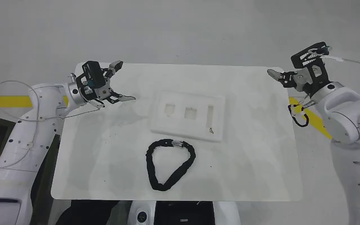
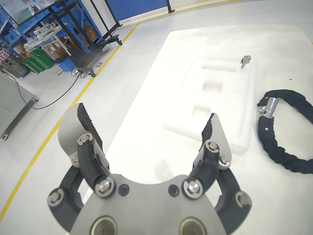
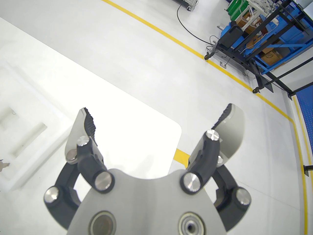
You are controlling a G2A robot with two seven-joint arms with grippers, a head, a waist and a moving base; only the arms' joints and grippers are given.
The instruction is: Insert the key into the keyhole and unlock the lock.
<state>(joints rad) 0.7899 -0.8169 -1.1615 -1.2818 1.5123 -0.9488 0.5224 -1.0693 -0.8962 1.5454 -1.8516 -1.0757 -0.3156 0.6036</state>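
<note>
- The small silver metal key stands at the 4 o'clock corner of the white foam tray, seemingly with its bow uppermost. I judge the foam props it that way so the bow is free to be pinched from above.
- The black fabric-sleeved chain lock lies as a closed loop on the white surface. It sits just beside the tray at its 6 o'clock, probably within reach of either arm.
- Its shiny silver cylinder sits at the loop's 12 o'clock, next to the tray edge. The keyhole itself is too small to make out.
- The left fingers are spread wide and hold nothing. They hover near the surface's 10 o'clock corner, angled toward the tray and lock.
- The right fingers are likewise spread and empty, at the surface's 2 o'clock corner. The key stands on that side of the tray.
- Nothing is gripped, so the task looks to be at its start. One arm would likely take the key while the other steadies the cylinder.
</note>
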